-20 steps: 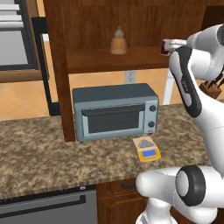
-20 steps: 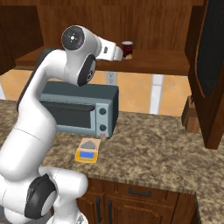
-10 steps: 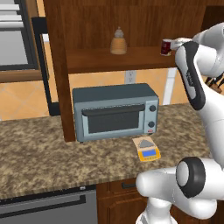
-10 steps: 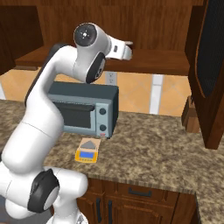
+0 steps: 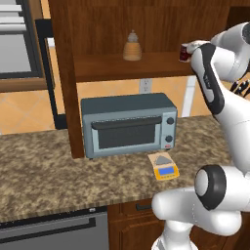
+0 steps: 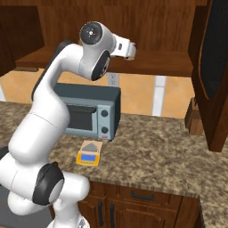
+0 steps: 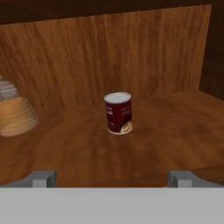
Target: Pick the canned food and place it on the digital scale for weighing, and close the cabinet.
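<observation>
Gripper (image 7: pixel 112 178): jaws spread wide, holding nothing — the two tips sit far apart at the near edge of the shelf.
Canned food (image 7: pixel 118 113): upright on the cabinet (image 5: pixel 146 29) shelf, ahead of the fingers and centred between them, not touching.
Beehive bottle (image 7: pixel 15 113): beyond the left fingertip.
Digital scale (image 5: pixel 164 167): on the counter (image 5: pixel 44 180) below — just in front of the toaster oven (image 5: pixel 128 125).

The small maroon cylindrical can (image 7: pixel 118 113) stands upright on the dark brown wooden cabinet's shelf (image 5: pixel 146 68), well right of the beige beehive-shaped bottle (image 5: pixel 132 47), above the grey-blue toaster oven (image 5: pixel 128 124) on the speckled granite counter (image 5: pixel 53 176), with the flat yellow-orange digital scale (image 5: pixel 163 166) just before the oven's right end.
</observation>
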### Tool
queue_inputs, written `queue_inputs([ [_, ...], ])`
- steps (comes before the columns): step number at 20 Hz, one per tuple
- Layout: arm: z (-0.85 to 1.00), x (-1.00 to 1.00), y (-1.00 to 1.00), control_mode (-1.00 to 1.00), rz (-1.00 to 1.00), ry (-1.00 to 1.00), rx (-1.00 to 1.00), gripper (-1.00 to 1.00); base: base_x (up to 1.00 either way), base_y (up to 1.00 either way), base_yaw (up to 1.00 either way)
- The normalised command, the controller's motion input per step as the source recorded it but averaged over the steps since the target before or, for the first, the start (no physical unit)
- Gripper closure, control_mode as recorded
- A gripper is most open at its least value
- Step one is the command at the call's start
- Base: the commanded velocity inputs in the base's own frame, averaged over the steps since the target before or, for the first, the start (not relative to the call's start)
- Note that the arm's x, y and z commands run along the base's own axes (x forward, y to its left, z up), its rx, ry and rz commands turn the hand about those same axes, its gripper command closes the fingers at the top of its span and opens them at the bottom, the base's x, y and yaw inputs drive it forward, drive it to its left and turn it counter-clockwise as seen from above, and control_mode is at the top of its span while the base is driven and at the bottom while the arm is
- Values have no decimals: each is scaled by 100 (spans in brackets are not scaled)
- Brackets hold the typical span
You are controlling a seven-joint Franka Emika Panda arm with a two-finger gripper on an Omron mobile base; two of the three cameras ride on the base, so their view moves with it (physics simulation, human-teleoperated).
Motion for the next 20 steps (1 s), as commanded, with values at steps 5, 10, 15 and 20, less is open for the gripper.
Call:
queue_inputs([
  [5, 9, 36, -1, -100, 0, -1, -8, -100, 0, 0, 0],
  [10, 1, 25, -8, -100, 0, 4, -5, -100, 0, 0, 0],
  [15, 14, 48, 2, -100, 0, 4, 0, -100, 0, 0, 0],
  [20, 3, 43, -9, -100, 0, 3, 0, -100, 0, 0, 0],
])
